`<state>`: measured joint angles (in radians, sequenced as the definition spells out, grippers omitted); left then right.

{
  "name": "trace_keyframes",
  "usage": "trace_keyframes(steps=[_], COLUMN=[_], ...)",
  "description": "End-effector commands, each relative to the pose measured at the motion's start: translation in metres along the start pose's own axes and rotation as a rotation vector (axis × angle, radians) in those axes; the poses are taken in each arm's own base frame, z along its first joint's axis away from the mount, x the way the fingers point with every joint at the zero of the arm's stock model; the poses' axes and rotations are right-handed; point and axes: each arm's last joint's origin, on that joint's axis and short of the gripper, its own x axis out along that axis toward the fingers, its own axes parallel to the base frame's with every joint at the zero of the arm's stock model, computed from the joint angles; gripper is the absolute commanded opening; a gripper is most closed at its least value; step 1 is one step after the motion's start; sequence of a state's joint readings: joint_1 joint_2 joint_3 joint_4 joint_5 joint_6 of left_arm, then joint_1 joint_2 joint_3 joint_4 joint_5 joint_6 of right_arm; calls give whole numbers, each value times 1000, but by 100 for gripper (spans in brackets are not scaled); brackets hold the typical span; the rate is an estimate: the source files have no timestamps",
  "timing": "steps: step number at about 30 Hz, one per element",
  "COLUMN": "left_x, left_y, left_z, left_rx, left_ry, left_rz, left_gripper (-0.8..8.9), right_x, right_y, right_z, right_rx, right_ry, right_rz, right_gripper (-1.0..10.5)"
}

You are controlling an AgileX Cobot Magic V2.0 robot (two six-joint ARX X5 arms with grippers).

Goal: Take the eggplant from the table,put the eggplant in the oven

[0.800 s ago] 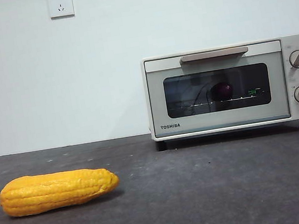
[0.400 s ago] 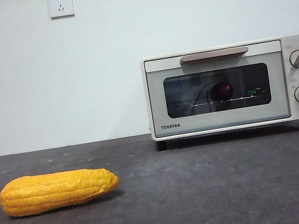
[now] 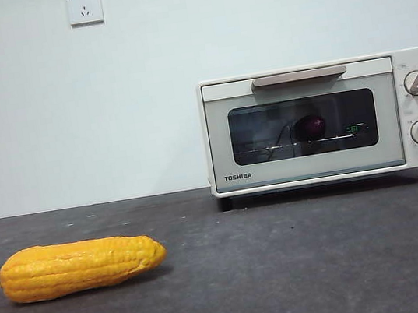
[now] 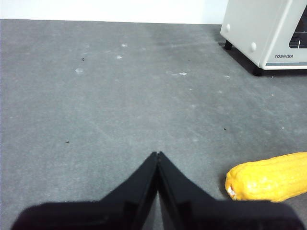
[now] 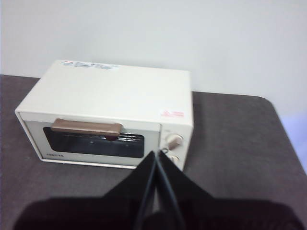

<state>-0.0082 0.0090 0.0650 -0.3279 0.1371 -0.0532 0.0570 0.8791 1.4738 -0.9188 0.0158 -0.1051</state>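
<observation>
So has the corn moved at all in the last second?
No. In the front view the corn lies at the same spot on the table, equally far left of the oven as before.

I see the oven (image 3: 322,121) standing on the table (image 3: 289,270), cream-white with TOSHIBA on its lower front, its door shut, a brown bar handle across the top and two round knobs down its right side. Through the dark glass the eggplant (image 3: 312,127) shows as a rounded dark-purple shape resting on the wire rack, right of the window's middle. The table is flat, dark grey, speckled and matte.
</observation>
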Motion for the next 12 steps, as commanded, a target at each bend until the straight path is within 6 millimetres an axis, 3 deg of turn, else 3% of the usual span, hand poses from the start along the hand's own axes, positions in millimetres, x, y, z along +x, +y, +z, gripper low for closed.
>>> trace_keyframes(steps=[1, 12], left_x=[1, 1], left_y=[1, 1], left_z=[-2, -2], left_rx=[-5, -5], left_ry=[1, 1], left_rz=[3, 3], left_gripper=[-4, -4], right_x=[-19, -78], right_y=[-3, -2], right_z=[-6, -28], right_rx=[2, 29], right_ry=[-8, -66], right_rz=[-34, -134], right_gripper=[1, 1])
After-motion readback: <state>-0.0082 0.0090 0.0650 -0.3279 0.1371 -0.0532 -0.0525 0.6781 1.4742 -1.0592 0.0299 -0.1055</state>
